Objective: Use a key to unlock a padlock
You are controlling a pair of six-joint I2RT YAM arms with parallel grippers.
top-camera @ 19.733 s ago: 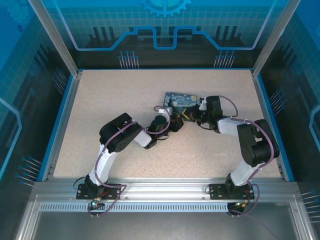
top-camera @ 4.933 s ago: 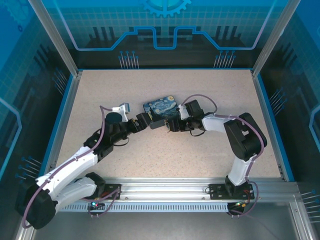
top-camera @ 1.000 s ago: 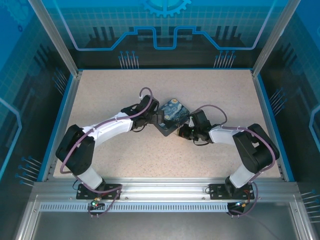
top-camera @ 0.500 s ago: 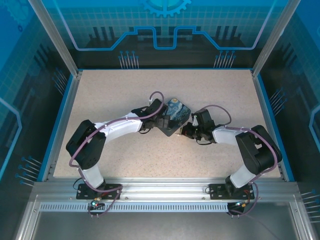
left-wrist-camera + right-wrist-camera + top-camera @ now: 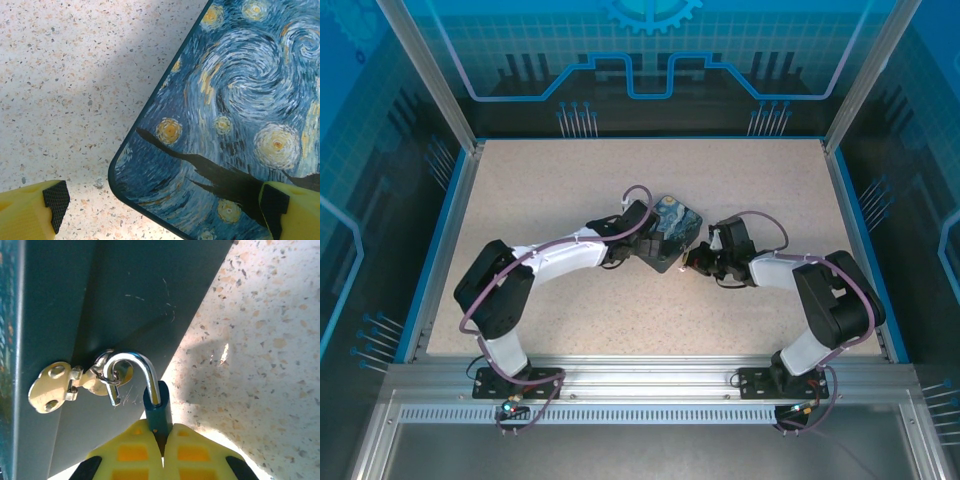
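My right gripper (image 5: 162, 436) is clamped shut on the body of the padlock (image 5: 156, 409). The padlock hangs against the side wall of the painted box (image 5: 672, 222), at the box's 4 o'clock in the overhead view. From the wrist camera, the silver shackle (image 5: 132, 360) loops through the ring of the brass hasp (image 5: 50, 388). Its short leg looks free of the body, so I judge the lock is sprung and the step in hand is drawing the shackle out of that ring. Whether the key sits under my fingers I cannot tell. My left gripper (image 5: 164, 202) stands wide open at the box's 8 o'clock, holding nothing, with one pad over the lid and the other over bare table (image 5: 60, 75).

The next move, as I read it, is to close the left jaws on the box corner to steady it, then let go of the padlock. The shackle tip lies just beside the box wall, so room there is tight. Open table spreads toward 3 and 6 o'clock, and the blue rim (image 5: 855, 232) is well apart.
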